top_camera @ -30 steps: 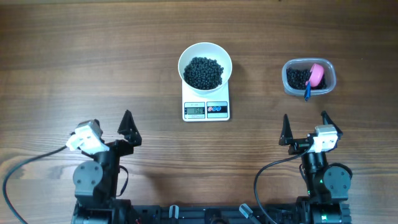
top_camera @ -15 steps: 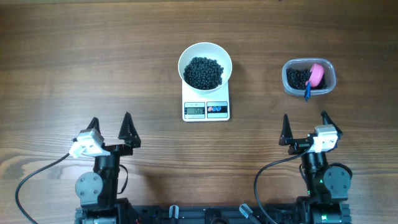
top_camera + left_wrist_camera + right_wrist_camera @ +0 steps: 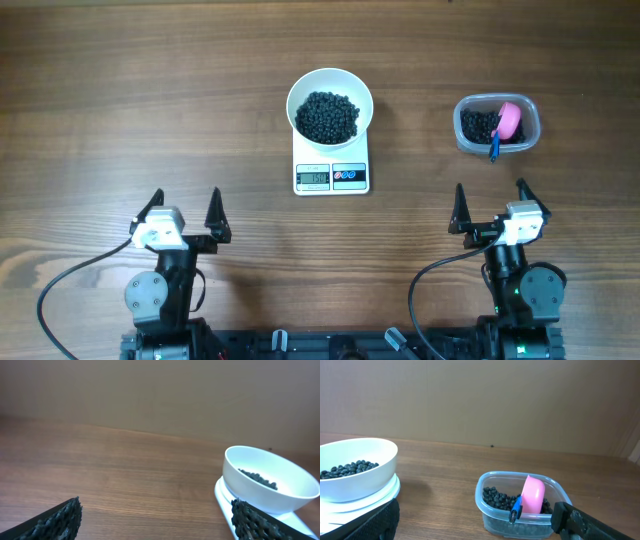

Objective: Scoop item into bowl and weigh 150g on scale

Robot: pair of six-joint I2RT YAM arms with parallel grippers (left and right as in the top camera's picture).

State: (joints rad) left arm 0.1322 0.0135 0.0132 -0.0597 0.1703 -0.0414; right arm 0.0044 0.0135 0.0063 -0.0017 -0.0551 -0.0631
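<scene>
While the left hand (image 3: pixel 184 200) and right hand (image 3: pixel 490 192) gape empty, a scoop (image 3: pixel 509 120) sits in the tub (image 3: pixel 463 145).

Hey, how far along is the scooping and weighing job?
Done: bowl sits on scale, beans heaped inside; scoop lies in the tub. In hand: nothing; left gripper and right gripper stand open and empty. Left: checking the weight, since the display is too small to read.

Pink scoop (image 3: pixel 509 120) — in clear tub (image 3: pixel 535 128)
</scene>
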